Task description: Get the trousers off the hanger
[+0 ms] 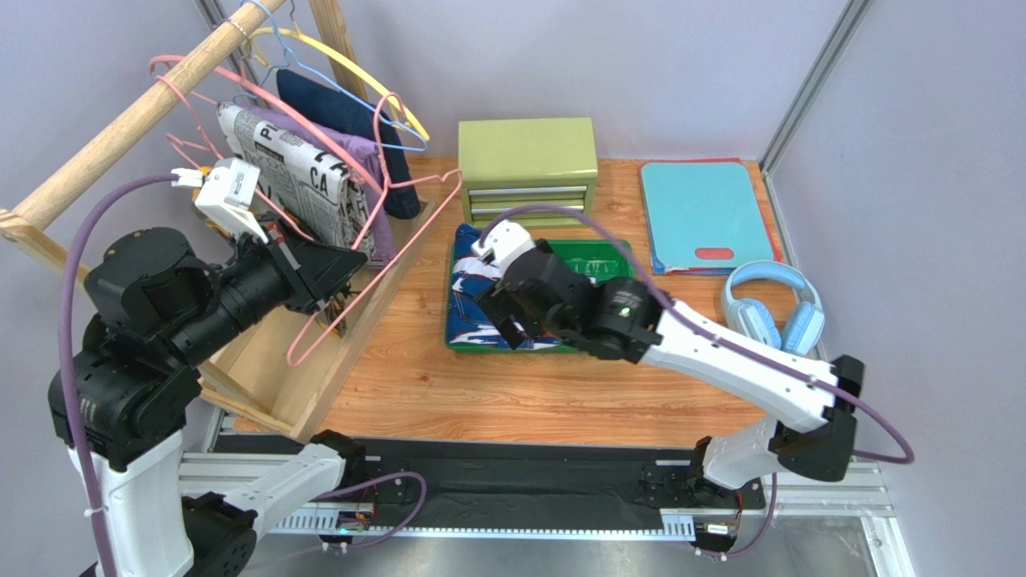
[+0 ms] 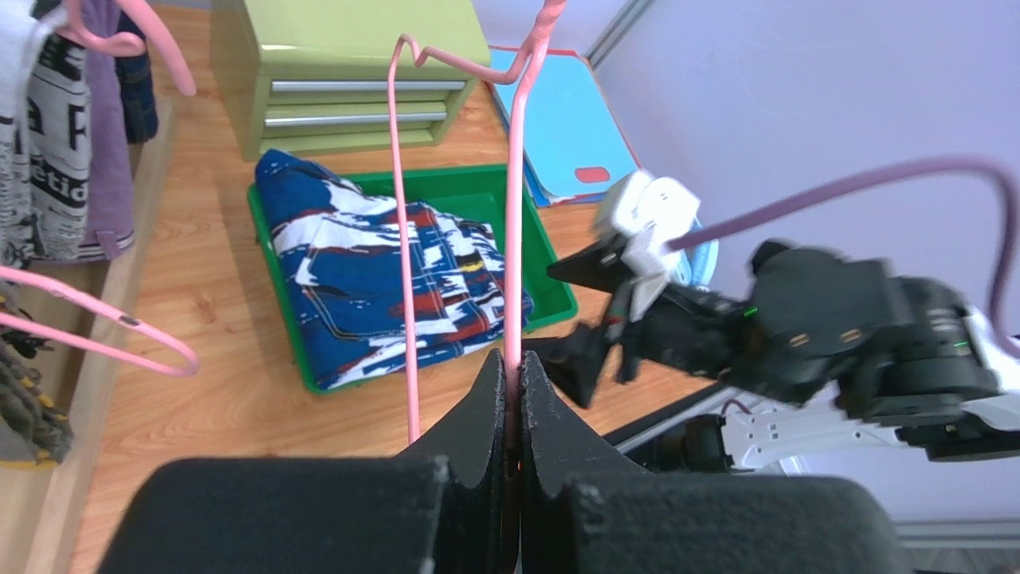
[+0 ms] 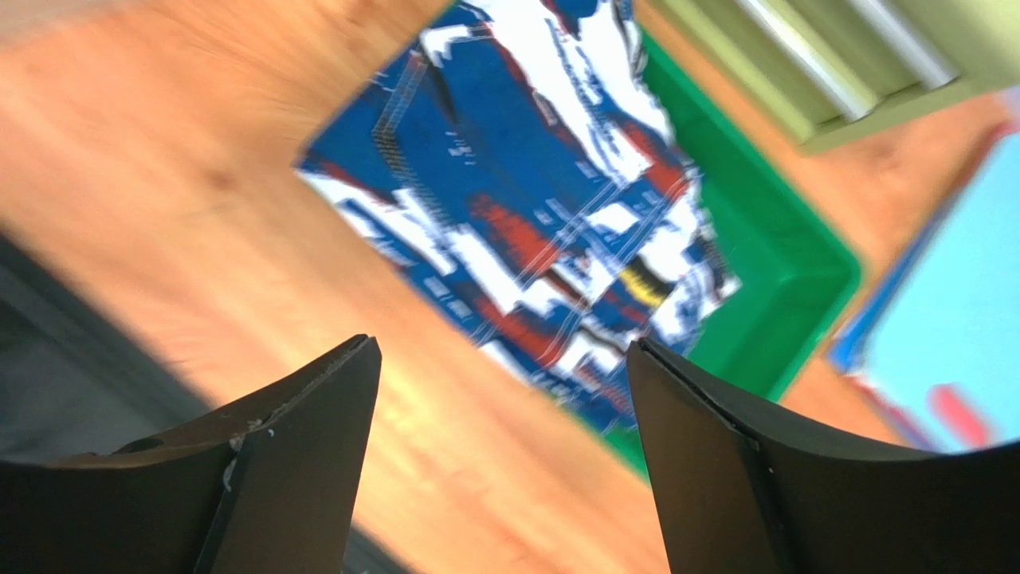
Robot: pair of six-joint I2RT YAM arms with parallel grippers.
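Left wrist view: left gripper (image 2: 512,373) clenched on pink wire of hanger (image 2: 517,203). Hanger held up over left edge of tabletop (image 1: 482,387). Trousers (image 2: 383,275) apart from hanger, lying crumpled in green tray (image 2: 545,257) mid-tabletop, just in front of drawer box (image 2: 359,72) at far edge. Right gripper (image 3: 499,349) released, jaws wide, hovering above trousers, nothing between fingers.
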